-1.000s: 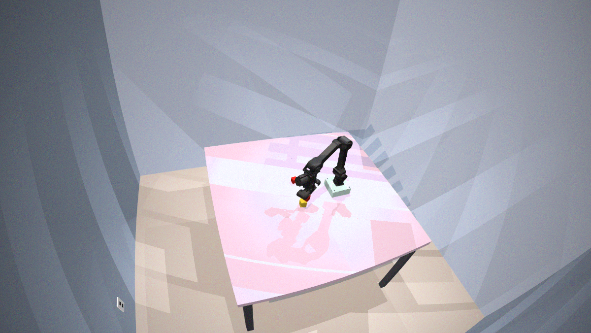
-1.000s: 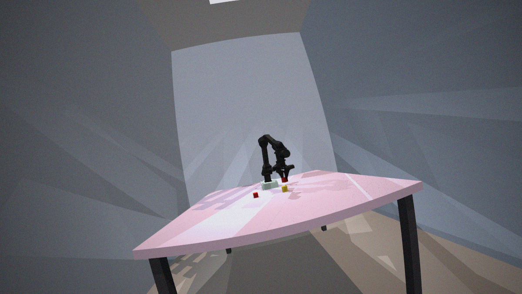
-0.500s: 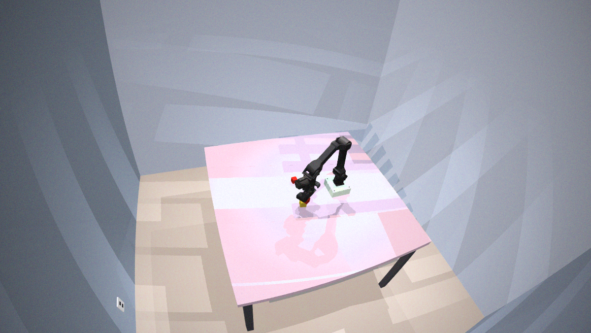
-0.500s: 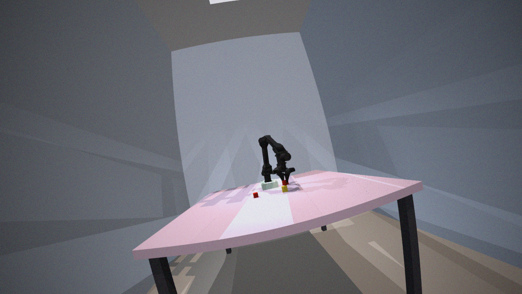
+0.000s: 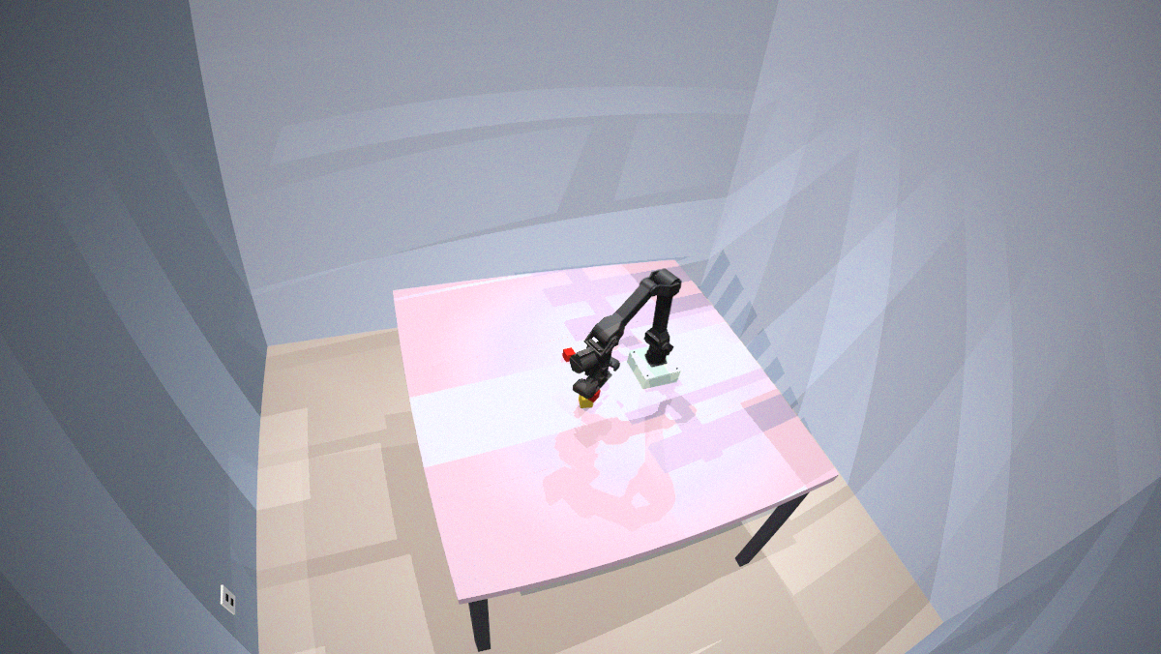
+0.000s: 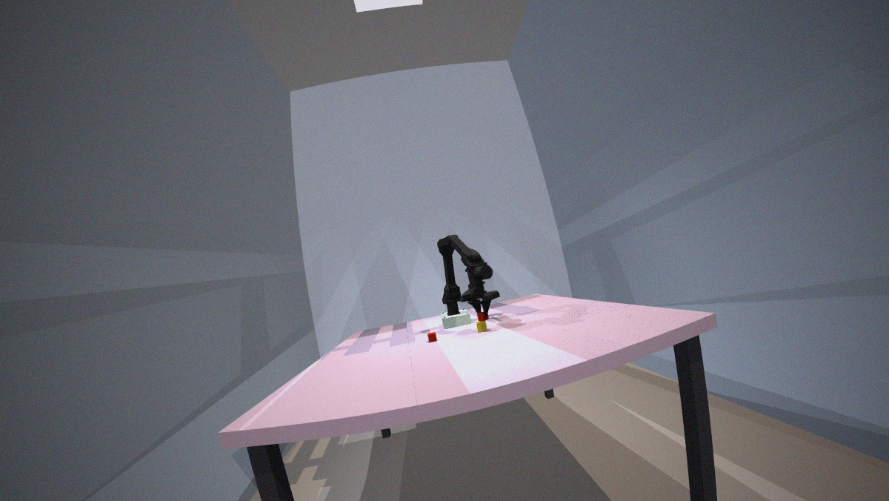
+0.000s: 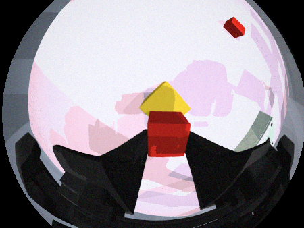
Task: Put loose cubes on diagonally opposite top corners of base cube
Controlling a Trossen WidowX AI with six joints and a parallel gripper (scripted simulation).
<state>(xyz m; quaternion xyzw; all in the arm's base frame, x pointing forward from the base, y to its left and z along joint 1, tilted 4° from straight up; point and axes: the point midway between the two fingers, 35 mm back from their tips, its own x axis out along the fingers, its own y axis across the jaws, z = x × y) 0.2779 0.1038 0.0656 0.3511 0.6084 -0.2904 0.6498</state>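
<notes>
The yellow base cube [image 5: 584,401] [image 6: 481,326] [image 7: 163,98] stands on the table, one corner pointing up the wrist view. My gripper [image 5: 596,391] [image 6: 481,313] [image 7: 165,133] is shut on a red cube [image 5: 596,396] [image 6: 481,316] [image 7: 169,145]. The held cube looks level and hides the near part of the base cube in the wrist view. It is close above or just behind the base cube in the exterior view; I cannot tell whether they touch. The other red cube [image 5: 568,354] [image 6: 431,336] [image 7: 234,27] lies alone on the table.
The pink and white table [image 5: 487,520] [image 6: 373,379] carries shifting patches of light and shadow. The pale robot base [image 5: 659,378] [image 6: 455,320] [image 7: 251,135] stands behind the cubes in the exterior view and at the right in the wrist view. The arm arches above them.
</notes>
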